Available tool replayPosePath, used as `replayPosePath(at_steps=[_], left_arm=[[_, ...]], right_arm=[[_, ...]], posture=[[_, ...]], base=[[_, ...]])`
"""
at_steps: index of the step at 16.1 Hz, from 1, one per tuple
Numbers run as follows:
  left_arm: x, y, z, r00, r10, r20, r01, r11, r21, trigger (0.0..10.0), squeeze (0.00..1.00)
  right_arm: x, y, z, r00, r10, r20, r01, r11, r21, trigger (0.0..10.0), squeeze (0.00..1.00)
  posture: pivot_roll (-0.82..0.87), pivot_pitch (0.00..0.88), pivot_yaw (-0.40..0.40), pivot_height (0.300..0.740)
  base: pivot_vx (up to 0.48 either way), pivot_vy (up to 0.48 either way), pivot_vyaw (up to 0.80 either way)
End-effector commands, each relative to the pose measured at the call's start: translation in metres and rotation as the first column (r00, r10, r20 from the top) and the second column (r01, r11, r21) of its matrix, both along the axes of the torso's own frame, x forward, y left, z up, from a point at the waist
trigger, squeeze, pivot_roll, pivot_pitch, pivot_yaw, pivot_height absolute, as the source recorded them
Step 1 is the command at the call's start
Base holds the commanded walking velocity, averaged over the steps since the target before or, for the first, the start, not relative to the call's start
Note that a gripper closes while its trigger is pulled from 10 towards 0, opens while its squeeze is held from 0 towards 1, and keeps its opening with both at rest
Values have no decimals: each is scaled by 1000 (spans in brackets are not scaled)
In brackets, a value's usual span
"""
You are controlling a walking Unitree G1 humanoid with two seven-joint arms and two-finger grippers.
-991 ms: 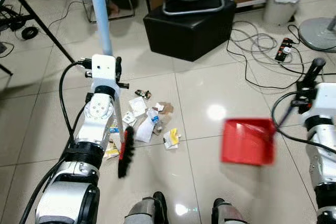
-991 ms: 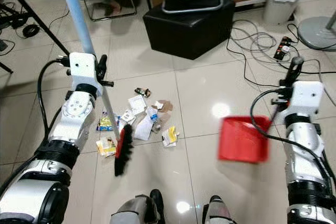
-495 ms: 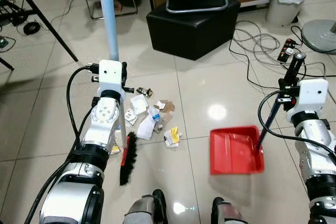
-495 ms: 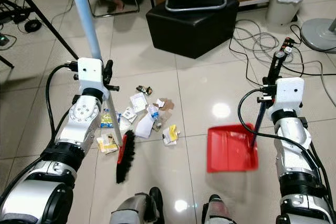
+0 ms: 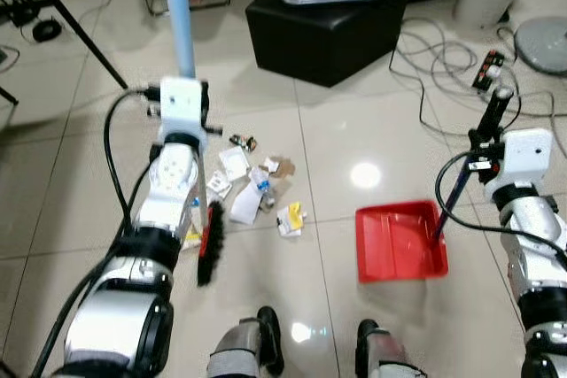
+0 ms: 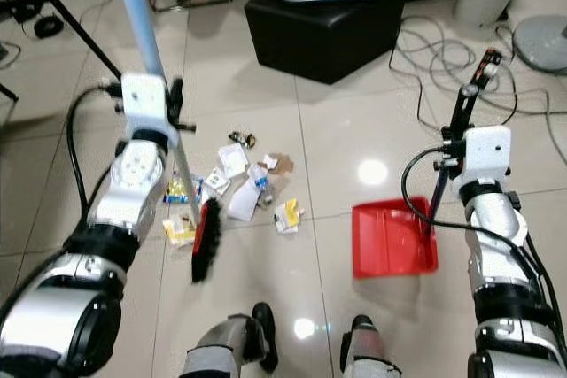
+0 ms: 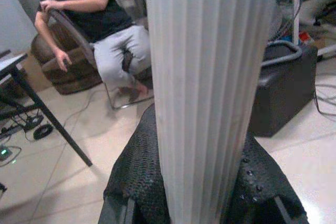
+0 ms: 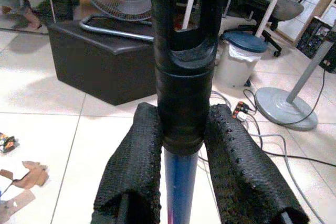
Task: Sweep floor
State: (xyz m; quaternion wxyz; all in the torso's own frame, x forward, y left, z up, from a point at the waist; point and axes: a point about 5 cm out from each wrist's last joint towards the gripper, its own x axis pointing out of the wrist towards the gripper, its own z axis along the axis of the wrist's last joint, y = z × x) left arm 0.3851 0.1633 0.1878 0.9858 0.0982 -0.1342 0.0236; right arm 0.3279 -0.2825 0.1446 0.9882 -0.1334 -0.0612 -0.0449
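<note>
On the tiled floor (image 5: 372, 130) before the robot's feet, a pile of litter (image 5: 252, 196) lies between the brush head (image 5: 209, 242) and the red dustpan (image 5: 400, 241), well apart from the pan. The left gripper (image 7: 202, 182) is pinching the pale blue broom pole (image 5: 177, 15); the right gripper (image 8: 181, 177) is pinching the dark dustpan handle (image 5: 474, 161). I judge 3 risks: light paper scraps may scatter sideways under a fast stroke, some wrappers beside the left arm may be missed, and the pan may slide on the glossy tile when litter hits it. The cables (image 5: 443, 68) nearby could catch. No writing on the wrappers can be read.
</note>
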Motion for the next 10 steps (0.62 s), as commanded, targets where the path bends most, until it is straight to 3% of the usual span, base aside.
replayPosePath(at_steps=[1, 4, 8, 10], left_arm=[[2, 8, 17, 997, 26, 67, -27, 1000, 15, 10000, 0], [6, 2, 23, 997, 15, 77, -16, 1000, 8, 10000, 0], [7, -10, 20, 998, -15, 66, 15, 1000, -7, 10000, 0], [3, -30, 13, 995, -82, 49, 83, 996, -22, 10000, 0]], right_arm=[[3, -1, 11, 999, 20, 40, -19, 999, -37, 10000, 0], [10, 5, 20, 996, 38, 77, -34, 998, -45, 10000, 0], [17, 24, 20, 990, 105, 93, -102, 994, -36, 10000, 0], [21, 42, 15, 984, 139, 108, -140, 990, 2, 10000, 0]], posture=[[2, 308, 152, 740], [9, 318, 162, 740], [13, 335, 172, 740], [29, 351, 188, 740]], base=[[0, 0, 0], [0, 0, 0], [0, 0, 0], [0, 0, 0]])
